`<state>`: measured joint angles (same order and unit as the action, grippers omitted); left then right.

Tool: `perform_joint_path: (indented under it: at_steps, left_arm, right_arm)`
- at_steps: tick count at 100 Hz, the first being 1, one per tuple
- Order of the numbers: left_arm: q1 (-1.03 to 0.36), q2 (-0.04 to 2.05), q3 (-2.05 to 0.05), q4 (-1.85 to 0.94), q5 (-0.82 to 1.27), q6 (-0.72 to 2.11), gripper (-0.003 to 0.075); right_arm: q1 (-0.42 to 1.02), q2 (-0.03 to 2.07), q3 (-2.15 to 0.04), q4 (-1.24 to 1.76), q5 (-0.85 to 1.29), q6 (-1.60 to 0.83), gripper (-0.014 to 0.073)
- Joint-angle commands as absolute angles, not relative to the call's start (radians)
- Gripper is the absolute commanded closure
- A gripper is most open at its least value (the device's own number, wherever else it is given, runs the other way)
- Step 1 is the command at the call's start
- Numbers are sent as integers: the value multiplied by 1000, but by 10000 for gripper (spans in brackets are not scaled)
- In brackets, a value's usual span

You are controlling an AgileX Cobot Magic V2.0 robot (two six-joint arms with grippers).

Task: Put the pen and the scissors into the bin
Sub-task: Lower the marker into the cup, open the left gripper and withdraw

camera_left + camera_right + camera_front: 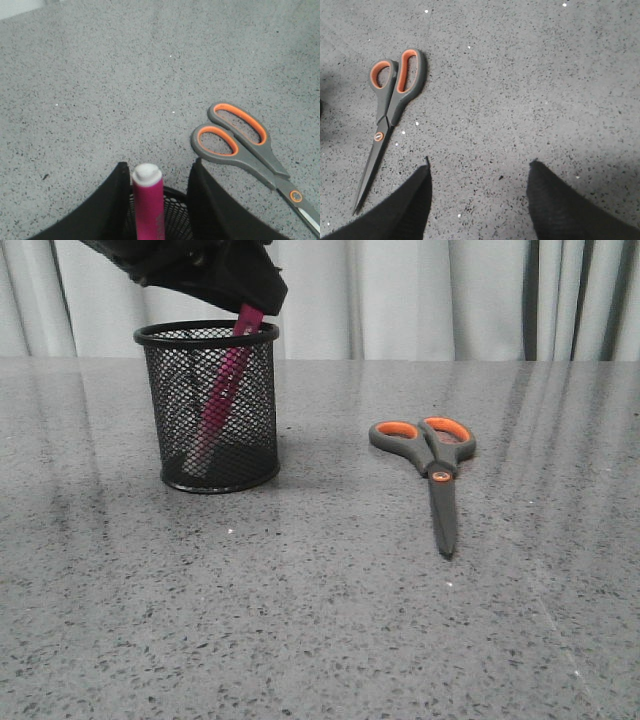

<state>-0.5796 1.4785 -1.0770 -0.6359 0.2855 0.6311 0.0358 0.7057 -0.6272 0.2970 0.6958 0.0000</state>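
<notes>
The black wire-mesh bin (170, 400) stands at the back left of the table. The magenta pen (215, 405) stands inside it, leaning, its top end above the rim. My left gripper (250, 295) hovers just over the rim. In the left wrist view my left gripper (160, 165) is open: the pen (148, 205) is close to one finger, with a clear gap to the other, above the bin (175, 215). The grey scissors (435, 465) with orange-lined loops lie flat to the right of the bin, blades toward the front. My right gripper (480, 165) is open and empty above bare table beside the scissors (390, 107).
The speckled grey tabletop (320, 620) stretches to the front and right. Pale curtains (420, 290) hang behind the table's far edge. The scissors (240, 145) also show in the left wrist view, close to the bin.
</notes>
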Motion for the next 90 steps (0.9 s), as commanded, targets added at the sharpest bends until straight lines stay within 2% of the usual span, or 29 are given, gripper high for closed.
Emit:
perform_joint_path:
  at_steps: [1, 35, 69, 90]
  left_arm:
    - [-581, 1413, -1120, -645, 236, 629, 460]
    - [-457, 1241, -1122, -588, 257, 629, 460]
    - [-216, 1144, -1122, -588, 509, 629, 460]
    - [-129, 1136, -1122, -581, 613, 629, 460]
  right_arm:
    - [29, 710, -662, 300, 647, -5, 215]
    - [29, 710, -662, 300, 655, -5, 215]
    - [29, 710, -662, 301, 626, -5, 215]
    - [29, 710, -662, 379, 608, -5, 215]
